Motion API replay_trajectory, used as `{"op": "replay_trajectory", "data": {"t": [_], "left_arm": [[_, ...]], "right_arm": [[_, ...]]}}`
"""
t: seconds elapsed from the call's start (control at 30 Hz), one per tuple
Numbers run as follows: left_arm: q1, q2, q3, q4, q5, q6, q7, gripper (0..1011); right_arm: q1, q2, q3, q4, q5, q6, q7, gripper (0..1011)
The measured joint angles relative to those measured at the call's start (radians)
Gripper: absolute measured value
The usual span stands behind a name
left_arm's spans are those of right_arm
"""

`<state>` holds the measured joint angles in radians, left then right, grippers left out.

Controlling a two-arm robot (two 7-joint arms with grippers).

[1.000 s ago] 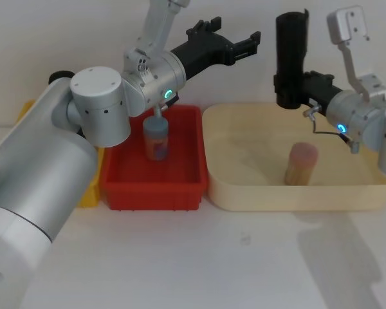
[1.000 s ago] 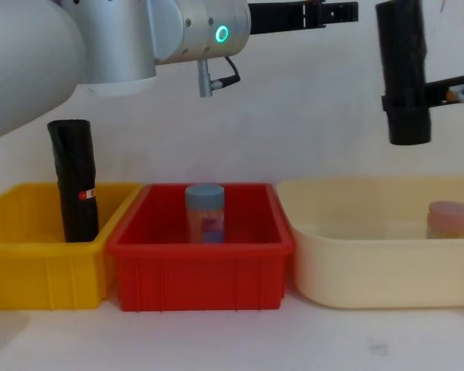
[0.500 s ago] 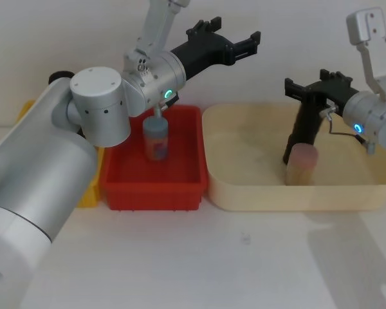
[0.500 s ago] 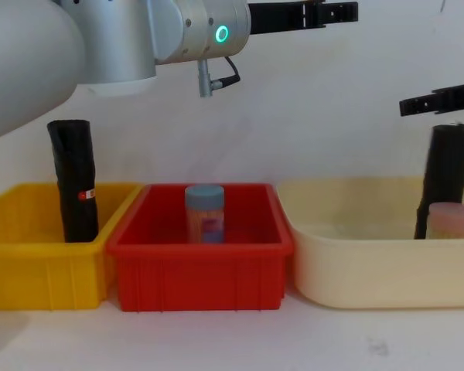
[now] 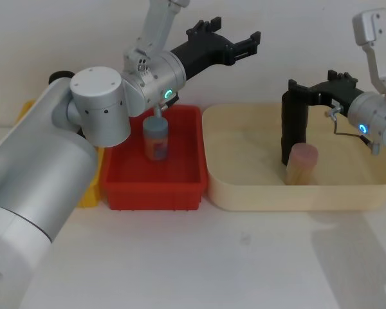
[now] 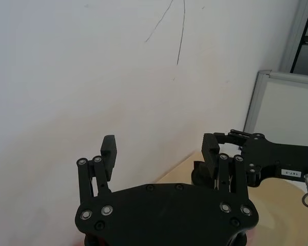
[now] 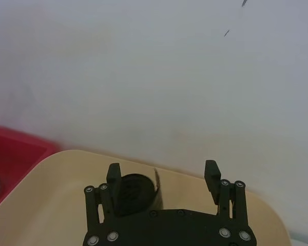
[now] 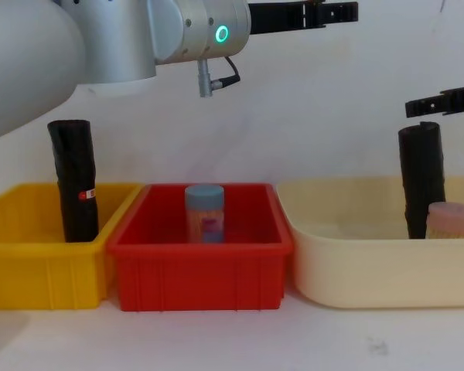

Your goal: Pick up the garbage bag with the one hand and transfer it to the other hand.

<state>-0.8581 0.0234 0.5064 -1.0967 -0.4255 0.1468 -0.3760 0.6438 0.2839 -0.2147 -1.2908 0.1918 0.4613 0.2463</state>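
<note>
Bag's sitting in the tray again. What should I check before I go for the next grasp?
1. Garbage bag upright in the cream tray: ok.
2. Bag held by a gripper: not ok.
3. Right gripper jaws open, just above the bag top: ok.
4. Bag centred between the right jaws: not ok, it sits close to one finger in the right wrist view.
5. Left gripper jaws open, high above the cream tray's left part: ok.
6. Pink jar apart from the bag: cannot tell.

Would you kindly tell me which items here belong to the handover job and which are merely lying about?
Job:
garbage bag, upright in the cream tray
left end effector, open
right end effector, open

Lying about:
red-marked black roll
blue jar
pink jar
</note>
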Motion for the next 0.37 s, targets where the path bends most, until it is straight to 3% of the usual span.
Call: {"op": "replay_trajectory", "data": {"t": [0.37], "left_arm": [[0.0,0.0,0.0,0.0,0.0,0.0,0.0,1002]], "right_arm": [[0.0,0.001,0.003,0.001,0.0,0.001,-0.001,1001]]}}
